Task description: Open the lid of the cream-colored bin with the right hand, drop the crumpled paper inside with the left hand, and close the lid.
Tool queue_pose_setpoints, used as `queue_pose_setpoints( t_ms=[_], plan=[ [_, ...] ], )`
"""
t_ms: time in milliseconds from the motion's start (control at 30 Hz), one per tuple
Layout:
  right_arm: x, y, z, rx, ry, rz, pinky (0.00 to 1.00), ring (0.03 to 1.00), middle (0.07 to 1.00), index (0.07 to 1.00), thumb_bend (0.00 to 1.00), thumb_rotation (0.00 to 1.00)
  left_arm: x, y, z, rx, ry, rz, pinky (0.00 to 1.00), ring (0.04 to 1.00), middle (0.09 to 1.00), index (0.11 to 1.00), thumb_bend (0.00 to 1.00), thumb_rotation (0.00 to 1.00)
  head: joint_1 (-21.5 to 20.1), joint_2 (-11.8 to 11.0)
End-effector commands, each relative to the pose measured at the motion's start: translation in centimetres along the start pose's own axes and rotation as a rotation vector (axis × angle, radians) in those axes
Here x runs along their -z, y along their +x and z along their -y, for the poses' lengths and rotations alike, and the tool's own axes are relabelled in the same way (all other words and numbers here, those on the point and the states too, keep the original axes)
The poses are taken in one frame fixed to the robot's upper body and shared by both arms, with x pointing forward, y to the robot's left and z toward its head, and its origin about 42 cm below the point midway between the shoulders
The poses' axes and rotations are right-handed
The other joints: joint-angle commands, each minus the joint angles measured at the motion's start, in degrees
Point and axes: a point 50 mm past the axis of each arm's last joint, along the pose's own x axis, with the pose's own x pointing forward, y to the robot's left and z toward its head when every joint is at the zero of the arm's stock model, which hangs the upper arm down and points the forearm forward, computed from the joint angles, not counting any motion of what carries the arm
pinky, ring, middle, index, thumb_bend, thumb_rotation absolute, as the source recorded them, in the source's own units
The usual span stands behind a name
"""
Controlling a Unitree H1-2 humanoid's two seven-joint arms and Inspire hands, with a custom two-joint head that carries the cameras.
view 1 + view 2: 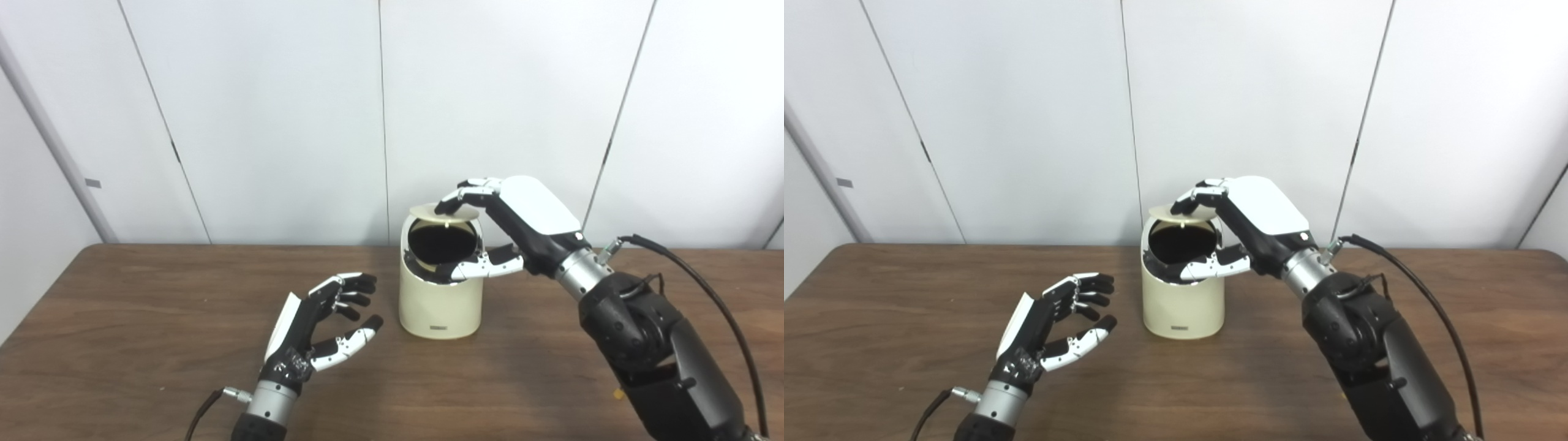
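Note:
The cream-colored bin (438,300) stands upright on the wooden table (153,318), near its middle. Its round lid (444,212) is raised above the dark opening, lying almost flat. My right hand (520,220) reaches over the bin from the right; its fingertips (459,195) rest on top of the lid and its thumb (484,266) lies across the front rim. The fingers and thumb are spread wide apart. My left hand (324,318) hovers left of the bin, palm toward it, open and empty. No crumpled paper is visible; the bin's inside is dark.
A white panelled wall (275,122) runs behind the table's far edge. A black cable (704,288) loops off my right forearm.

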Motion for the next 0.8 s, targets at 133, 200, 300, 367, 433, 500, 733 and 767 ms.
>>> queue_pose_setpoints(
  t_ms=[133, 200, 300, 367, 433, 500, 733, 767],
  plan=[
    [-0.5, 0.1, 1.1, 0.043, -0.007, 0.030, 0.92, 0.877, 0.707, 0.693, 0.65, 0.60, -1.8, 1.1, -0.3, -0.008, -0.002, 0.080, 0.56, 0.666, 0.717, 0.728, 0.48, 0.19, 0.18, 0.43],
    [-0.4, 0.0, 0.8, 0.039, -0.019, 0.031, 0.92, 0.867, 0.702, 0.689, 0.66, 0.60, -1.9, 1.1, -0.3, -0.008, -0.001, 0.078, 0.56, 0.666, 0.718, 0.729, 0.49, 0.20, 0.34, 0.66],
    [-0.3, -0.2, 0.4, 0.025, -0.033, 0.035, 0.94, 0.851, 0.687, 0.683, 0.66, 0.61, -1.9, 1.1, -0.3, -0.009, -0.012, 0.077, 0.56, 0.666, 0.720, 0.728, 0.49, 0.19, 0.48, 0.78],
    [-0.3, -0.3, 0.2, 0.010, -0.024, 0.031, 0.93, 0.860, 0.686, 0.685, 0.66, 0.62, -1.9, 1.1, -0.2, -0.009, -0.014, 0.079, 0.56, 0.664, 0.719, 0.727, 0.49, 0.19, 0.63, 0.93],
    [-0.3, -0.4, 0.0, 0.002, -0.018, 0.034, 0.89, 0.862, 0.686, 0.683, 0.66, 0.62, -1.9, 1.2, -0.1, -0.009, -0.018, 0.078, 0.56, 0.664, 0.719, 0.726, 0.49, 0.19, 0.72, 0.99],
    [-0.3, -0.4, -0.2, -0.005, -0.023, 0.043, 0.87, 0.862, 0.682, 0.679, 0.67, 0.60, -2.0, 1.2, -0.1, -0.009, -0.015, 0.076, 0.56, 0.663, 0.719, 0.725, 0.49, 0.20, 0.78, 1.07],
    [-0.5, -0.2, -0.5, -0.037, -0.067, 0.068, 0.94, 0.868, 0.685, 0.684, 0.67, 0.60, -2.2, 1.2, 0.2, -0.010, -0.010, 0.071, 0.56, 0.666, 0.723, 0.728, 0.49, 0.22, 1.27, 1.38],
    [-0.6, -0.1, -0.5, -0.041, -0.070, 0.073, 0.94, 0.869, 0.687, 0.685, 0.67, 0.60, -2.2, 1.2, 0.2, -0.010, -0.012, 0.069, 0.56, 0.667, 0.723, 0.729, 0.49, 0.22, 1.38, 1.44]
  ],
)
